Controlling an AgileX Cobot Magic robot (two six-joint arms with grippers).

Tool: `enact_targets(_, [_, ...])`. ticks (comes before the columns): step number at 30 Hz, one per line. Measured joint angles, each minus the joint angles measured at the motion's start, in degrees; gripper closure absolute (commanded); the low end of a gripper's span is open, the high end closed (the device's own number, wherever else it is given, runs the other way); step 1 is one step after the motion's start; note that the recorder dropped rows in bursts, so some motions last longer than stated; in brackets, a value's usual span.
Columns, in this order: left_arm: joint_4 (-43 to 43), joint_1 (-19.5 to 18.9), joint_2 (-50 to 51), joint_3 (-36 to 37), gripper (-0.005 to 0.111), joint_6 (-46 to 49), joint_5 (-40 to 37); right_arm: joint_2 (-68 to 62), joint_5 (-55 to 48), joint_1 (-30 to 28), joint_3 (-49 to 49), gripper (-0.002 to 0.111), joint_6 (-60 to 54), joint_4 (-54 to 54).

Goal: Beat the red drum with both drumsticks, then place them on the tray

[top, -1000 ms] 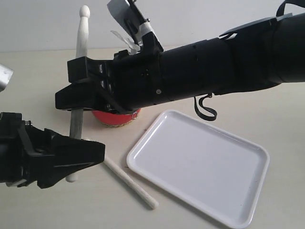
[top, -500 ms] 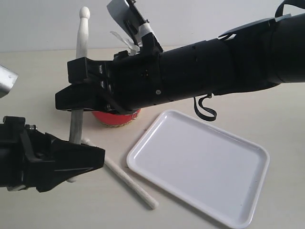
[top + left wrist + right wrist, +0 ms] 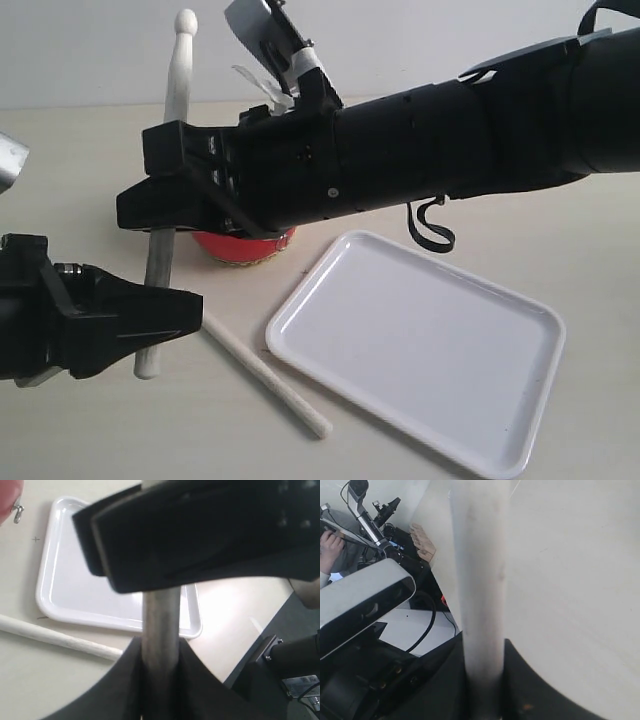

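Note:
One drumstick [image 3: 175, 90] stands nearly upright, its rounded tip on top. My right gripper [image 3: 150, 205] reaches across from the right and is shut on its middle [image 3: 480, 555]. My left gripper [image 3: 175, 312] is closed round the same stick lower down [image 3: 160, 615], its fingers touching both sides. The second drumstick [image 3: 265, 378] lies flat on the table beside the tray [image 3: 420, 340], which has nothing in it. The red drum [image 3: 245, 248] shows only partly, behind and under the right gripper; its edge and ring handle [image 3: 18, 511] appear in the left wrist view.
The right arm [image 3: 450, 130] spans the scene above the drum and the tray's far side. The table edge [image 3: 260, 630] runs close to the tray's corner, with equipment beyond it. A camera head [image 3: 365, 600] and cables sit off the table.
The upright stick has tilted slightly, its tip shifting right. My left gripper has closed on it. The right gripper has stayed put.

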State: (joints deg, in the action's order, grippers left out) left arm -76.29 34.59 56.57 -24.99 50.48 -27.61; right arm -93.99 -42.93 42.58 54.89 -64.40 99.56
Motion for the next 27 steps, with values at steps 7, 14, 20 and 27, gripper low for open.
enact_targets(7, [-1.22,0.0,0.0,0.07,0.107,0.11,0.24,0.0,0.0,0.0,0.0,0.058,0.21,0.23])
enact_targets(14, [-1.44,0.0,-0.99,0.07,0.107,0.11,2.13,4.83,3.57,0.0,0.0,0.054,0.33,0.13])
enact_targets(20, [-1.44,-3.03,-3.2,0.12,0.107,-0.26,2.62,12.62,6.08,0.0,0.0,0.055,7.73,-10.44])
enact_targets(27, [4.02,-10.91,-8.53,0.56,0.107,-3.47,0.95,21.94,2.26,0.0,0.0,0.055,34.71,-47.23])
